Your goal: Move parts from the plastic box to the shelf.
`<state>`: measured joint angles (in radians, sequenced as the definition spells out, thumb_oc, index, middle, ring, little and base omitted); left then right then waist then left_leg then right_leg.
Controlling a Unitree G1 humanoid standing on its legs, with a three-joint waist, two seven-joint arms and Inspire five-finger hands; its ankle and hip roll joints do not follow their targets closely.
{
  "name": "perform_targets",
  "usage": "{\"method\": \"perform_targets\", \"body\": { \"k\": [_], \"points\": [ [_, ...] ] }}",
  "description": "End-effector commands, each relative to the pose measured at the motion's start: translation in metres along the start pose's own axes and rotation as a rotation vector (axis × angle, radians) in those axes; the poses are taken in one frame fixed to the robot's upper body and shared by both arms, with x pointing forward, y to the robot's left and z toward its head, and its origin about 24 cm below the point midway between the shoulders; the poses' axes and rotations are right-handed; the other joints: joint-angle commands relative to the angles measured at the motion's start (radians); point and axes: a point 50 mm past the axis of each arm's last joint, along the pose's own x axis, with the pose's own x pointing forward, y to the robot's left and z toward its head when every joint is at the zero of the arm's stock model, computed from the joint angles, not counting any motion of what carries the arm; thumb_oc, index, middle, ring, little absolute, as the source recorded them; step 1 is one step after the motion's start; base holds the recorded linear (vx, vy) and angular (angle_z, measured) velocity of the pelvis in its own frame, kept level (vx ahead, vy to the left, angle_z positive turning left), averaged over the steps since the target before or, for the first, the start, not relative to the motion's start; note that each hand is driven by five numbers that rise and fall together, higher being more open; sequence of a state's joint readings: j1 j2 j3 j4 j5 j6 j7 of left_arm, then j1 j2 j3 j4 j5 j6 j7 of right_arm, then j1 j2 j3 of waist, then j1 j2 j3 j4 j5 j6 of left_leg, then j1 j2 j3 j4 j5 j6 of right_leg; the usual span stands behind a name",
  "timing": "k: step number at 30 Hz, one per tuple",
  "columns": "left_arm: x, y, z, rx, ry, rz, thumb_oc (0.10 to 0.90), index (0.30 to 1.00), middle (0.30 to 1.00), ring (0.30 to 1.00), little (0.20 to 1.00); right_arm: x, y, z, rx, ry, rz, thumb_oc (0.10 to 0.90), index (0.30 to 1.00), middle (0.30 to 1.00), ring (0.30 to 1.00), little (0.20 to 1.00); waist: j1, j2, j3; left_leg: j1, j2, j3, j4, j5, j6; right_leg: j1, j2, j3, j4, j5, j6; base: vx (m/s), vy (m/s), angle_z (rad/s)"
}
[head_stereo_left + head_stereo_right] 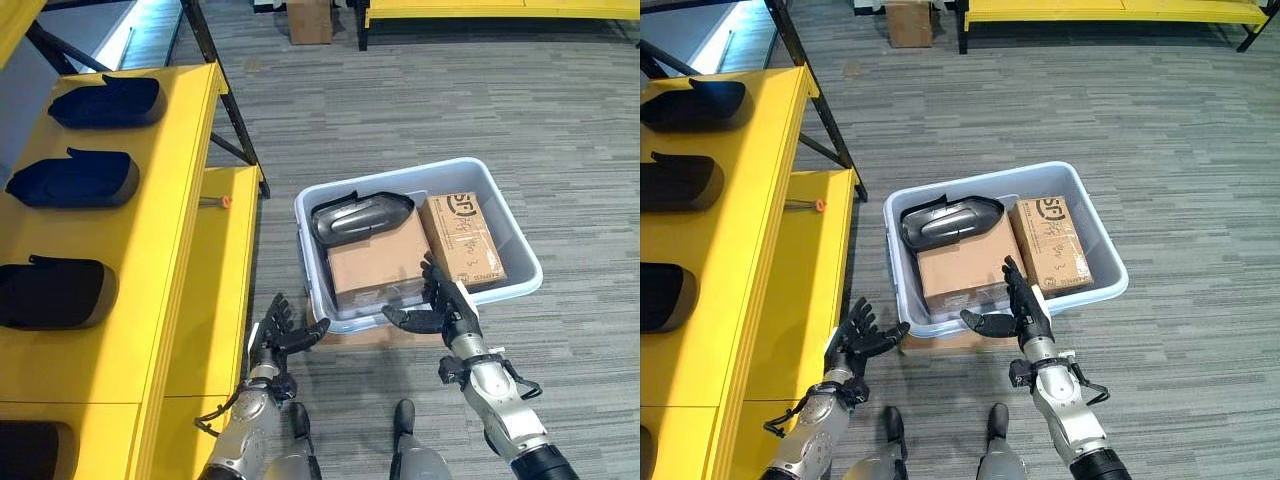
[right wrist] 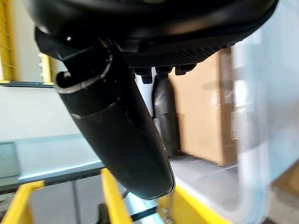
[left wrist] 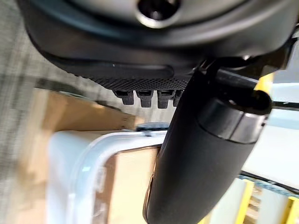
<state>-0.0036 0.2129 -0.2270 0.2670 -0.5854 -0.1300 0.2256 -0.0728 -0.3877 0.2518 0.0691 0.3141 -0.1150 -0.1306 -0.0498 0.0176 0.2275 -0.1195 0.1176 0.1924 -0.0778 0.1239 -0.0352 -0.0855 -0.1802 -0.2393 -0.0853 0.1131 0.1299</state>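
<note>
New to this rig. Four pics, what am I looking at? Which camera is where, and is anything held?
It is a humanoid robot with two arms ending in dark hands. The two wide pictures come from a stereo camera in its head, looking down. The two close-ups come from a camera on each wrist, so the dark bulk there is the hand itself. On the floor sits a plastic box holding a dark grey part and two cardboard boxes. Similar dark parts already lie on the yellow shelf. The left hand and right hand are open beside the box, holding nothing.
</note>
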Motion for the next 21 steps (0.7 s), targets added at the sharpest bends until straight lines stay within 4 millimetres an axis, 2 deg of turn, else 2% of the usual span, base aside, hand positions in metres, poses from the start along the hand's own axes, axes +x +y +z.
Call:
{"method": "perform_targets", "body": {
  "k": [1, 2, 3, 4, 5, 6, 9, 15, 18, 21],
  "points": [
    [0.007, 0.002, 0.042, 0.002, -0.190, -0.051, 0.900, 1.000, 1.000, 1.000, 1.000, 0.009, -0.014, 0.088, -0.109, -0.437, -0.033, 0.900, 1.000, 1.000, 1.000, 1.000, 0.013, -0.049, -0.093, 0.057, 0.038, 0.008, 0.036, -0.096, -0.054, 0.027, -0.035, 0.024, 0.059, -0.047, 0.052, 0.06, -0.035, -0.01],
    [0.007, 0.002, 0.042, 0.005, -0.193, -0.056, 0.900, 1.000, 1.000, 1.000, 1.000, 0.009, -0.017, 0.093, -0.125, -0.462, -0.048, 0.900, 1.000, 1.000, 1.000, 1.000, 0.013, -0.051, -0.099, 0.057, 0.039, 0.011, 0.033, -0.094, -0.053, 0.025, -0.033, 0.026, 0.055, -0.044, 0.051, 0.07, -0.033, -0.01],
    [0.005, 0.003, 0.044, 0.008, -0.201, -0.066, 0.900, 1.000, 1.000, 1.000, 1.000, 0.007, -0.031, 0.116, -0.201, -0.561, -0.112, 0.900, 1.000, 1.000, 1.000, 1.000, 0.011, -0.056, -0.103, 0.064, 0.042, 0.016, 0.033, -0.100, -0.053, 0.029, -0.030, 0.031, 0.048, -0.043, 0.053, 0.05, -0.025, -0.05],
    [0.004, 0.004, 0.045, 0.007, -0.206, -0.068, 0.900, 1.000, 1.000, 1.000, 1.000, 0.009, -0.037, 0.128, -0.243, -0.607, -0.146, 0.900, 1.000, 1.000, 1.000, 1.000, 0.012, -0.058, -0.105, 0.065, 0.042, 0.016, 0.033, -0.101, -0.053, 0.029, -0.027, 0.034, 0.046, -0.043, 0.053, 0.04, -0.017, -0.12],
    [0.004, 0.004, 0.045, 0.006, -0.206, -0.069, 0.900, 1.000, 1.000, 1.000, 1.000, 0.009, -0.037, 0.128, -0.243, -0.608, -0.146, 0.900, 1.000, 1.000, 1.000, 1.000, 0.014, -0.058, -0.104, 0.066, 0.043, 0.018, 0.033, -0.102, -0.053, 0.029, -0.027, 0.036, 0.046, -0.043, 0.053, 0.02, -0.005, -0.15],
    [0.003, 0.005, 0.045, 0.008, -0.205, -0.080, 0.900, 1.000, 1.000, 1.000, 1.000, 0.013, -0.044, 0.147, -0.313, -0.672, -0.185, 0.900, 1.000, 1.000, 1.000, 1.000, 0.017, -0.062, -0.106, 0.068, 0.045, 0.021, 0.031, -0.102, -0.054, 0.029, -0.023, 0.042, 0.042, -0.042, 0.053, 0.02, -0.006, -0.16],
    [0.001, 0.005, 0.042, 0.016, -0.189, -0.096, 0.900, 1.000, 1.000, 1.000, 1.000, 0.022, -0.043, 0.166, -0.392, -0.726, -0.179, 0.900, 1.000, 1.000, 1.000, 1.000, 0.025, -0.070, -0.110, 0.074, 0.048, 0.026, 0.024, -0.103, -0.055, 0.030, -0.018, 0.050, 0.035, -0.040, 0.052, 0.02, -0.003, -0.12],
    [-0.002, 0.009, 0.040, 0.051, -0.169, -0.114, 0.900, 1.000, 1.000, 1.000, 1.000, 0.064, -0.038, 0.205, -0.783, -0.678, -0.051, 0.900, 1.000, 1.000, 1.000, 1.000, 0.049, -0.100, -0.097, 0.071, 0.056, 0.040, 0.028, -0.100, -0.064, 0.026, -0.007, 0.062, 0.025, -0.034, 0.048, -0.01, -0.006, -0.10],
    [-0.003, 0.011, 0.038, 0.048, -0.156, -0.118, 0.900, 1.000, 1.000, 1.000, 1.000, 0.080, -0.041, 0.212, -0.869, -0.623, -0.048, 0.900, 1.000, 1.000, 1.000, 1.000, 0.062, -0.109, -0.085, 0.058, 0.059, 0.037, 0.035, -0.096, -0.069, 0.022, -0.005, 0.056, 0.024, -0.032, 0.045, -0.01, -0.007, -0.04],
    [-0.002, 0.012, 0.040, 0.050, -0.163, -0.119, 0.900, 1.000, 1.000, 1.000, 1.000, 0.096, -0.040, 0.205, -0.864, -0.534, -0.013, 0.900, 1.000, 1.000, 1.000, 1.000, 0.073, -0.114, -0.067, 0.044, 0.062, 0.029, 0.039, -0.091, -0.073, 0.017, -0.004, 0.049, 0.026, -0.033, 0.042, -0.03, -0.013, 0.06]
  ]
}}
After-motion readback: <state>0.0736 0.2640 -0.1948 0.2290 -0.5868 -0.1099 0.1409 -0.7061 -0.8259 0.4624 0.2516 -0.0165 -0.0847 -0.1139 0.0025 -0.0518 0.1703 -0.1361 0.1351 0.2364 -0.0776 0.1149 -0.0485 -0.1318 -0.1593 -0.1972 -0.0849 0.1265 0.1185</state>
